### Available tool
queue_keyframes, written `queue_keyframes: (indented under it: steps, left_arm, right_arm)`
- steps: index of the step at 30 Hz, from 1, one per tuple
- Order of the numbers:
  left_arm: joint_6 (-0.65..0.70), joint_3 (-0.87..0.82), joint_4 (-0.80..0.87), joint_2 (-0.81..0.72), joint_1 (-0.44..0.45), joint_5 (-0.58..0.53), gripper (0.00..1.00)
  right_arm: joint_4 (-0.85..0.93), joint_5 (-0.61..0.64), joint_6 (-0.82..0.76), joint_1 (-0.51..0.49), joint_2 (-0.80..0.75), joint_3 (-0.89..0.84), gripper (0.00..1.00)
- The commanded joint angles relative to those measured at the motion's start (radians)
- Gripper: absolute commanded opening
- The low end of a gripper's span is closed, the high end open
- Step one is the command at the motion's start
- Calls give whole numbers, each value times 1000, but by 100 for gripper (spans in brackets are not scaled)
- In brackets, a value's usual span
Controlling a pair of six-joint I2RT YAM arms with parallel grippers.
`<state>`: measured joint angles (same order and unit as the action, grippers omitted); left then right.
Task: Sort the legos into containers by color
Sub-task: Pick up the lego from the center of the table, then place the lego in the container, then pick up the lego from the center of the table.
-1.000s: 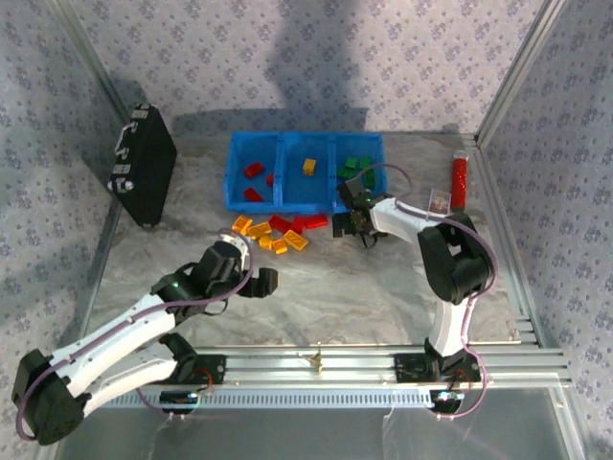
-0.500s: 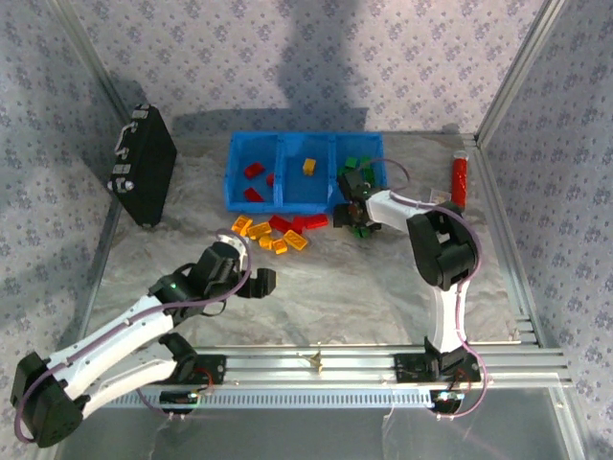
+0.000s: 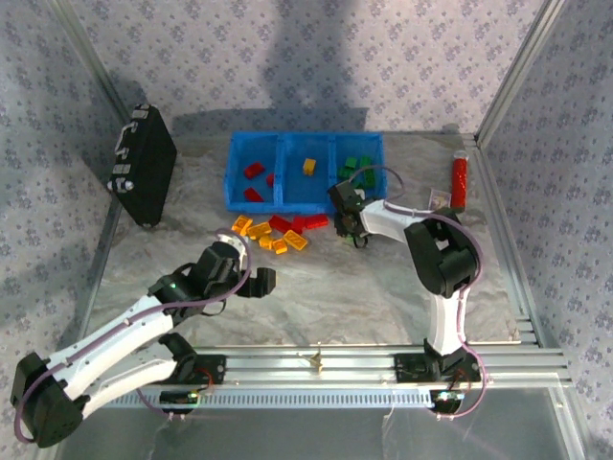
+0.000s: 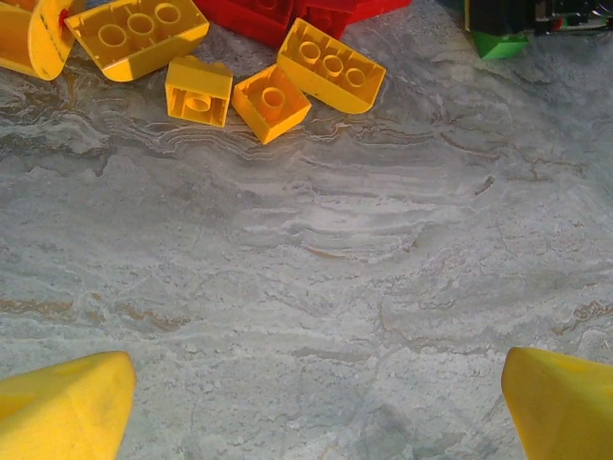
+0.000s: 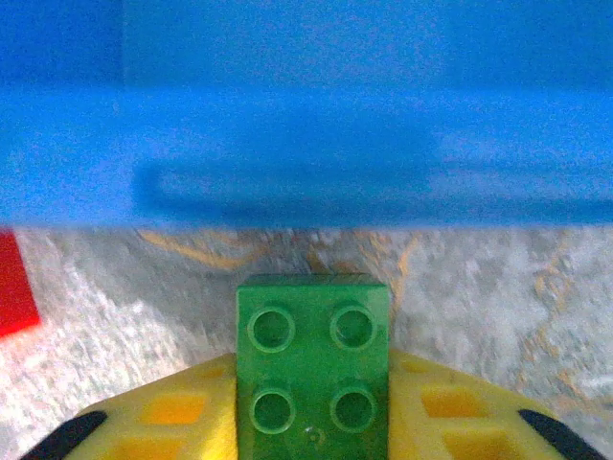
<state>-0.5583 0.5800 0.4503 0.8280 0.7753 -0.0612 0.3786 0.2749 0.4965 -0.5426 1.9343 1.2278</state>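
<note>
Green lego (image 5: pixel 313 355) pinched in right gripper (image 3: pixel 351 222), just before tray (image 3: pixel 280 172) near wall. Left gripper (image 4: pixel 316 407) spread wide over table (image 4: pixel 306 287), near yellow legos (image 4: pixel 330 65).

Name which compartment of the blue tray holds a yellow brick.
The middle compartment, holding a yellow brick; the left compartment has red bricks, the right compartment green bricks.

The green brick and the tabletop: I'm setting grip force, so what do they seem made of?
The green brick looks like moulded hard plastic, smooth and slightly glossy; its crisp round studs and uniform colour suggest that. The tabletop looks like grey veined stone, matte and grainy, but it could equally be a printed laminate or mat.
</note>
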Motion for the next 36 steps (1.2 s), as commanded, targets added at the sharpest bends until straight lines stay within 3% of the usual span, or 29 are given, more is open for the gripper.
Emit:
queue_keyframes:
  steps: [1, 8, 14, 16, 18, 21, 26, 30, 36]
  left_arm:
    - [13, 8, 7, -25, 6, -14, 98]
    - [8, 7, 23, -50, 5, -25, 98]
    - [3, 12, 16, -25, 9, -21, 97]
    - [-1, 15, 12, -18, 16, -21, 97]
    - [-6, 24, 22, -14, 28, -31, 97]
    - [-11, 33, 44, -20, 45, -56, 97]
    - [-14, 43, -7, 33, 46, -50, 97]
    - [1, 133, -33, 214, 53, -39, 95]
    - [-55, 229, -89, 391, 20, -20, 87]
  right_arm:
    - [97, 49, -12, -12, -61, -20, 30]
    - [173, 79, -75, -12, -247, 67, 30]
    - [218, 17, -168, 102, -149, 310, 32]
    - [260, -33, -184, 145, -71, 413, 50]
    - [332, -22, -192, 158, -19, 505, 87]
    - [243, 37, -201, 113, -112, 397, 99]
    - [162, 4, -167, 61, -252, 223, 99]
    - [97, -57, -134, 33, -363, 81, 97]
    - [14, -265, -226, -55, -401, -69, 79]
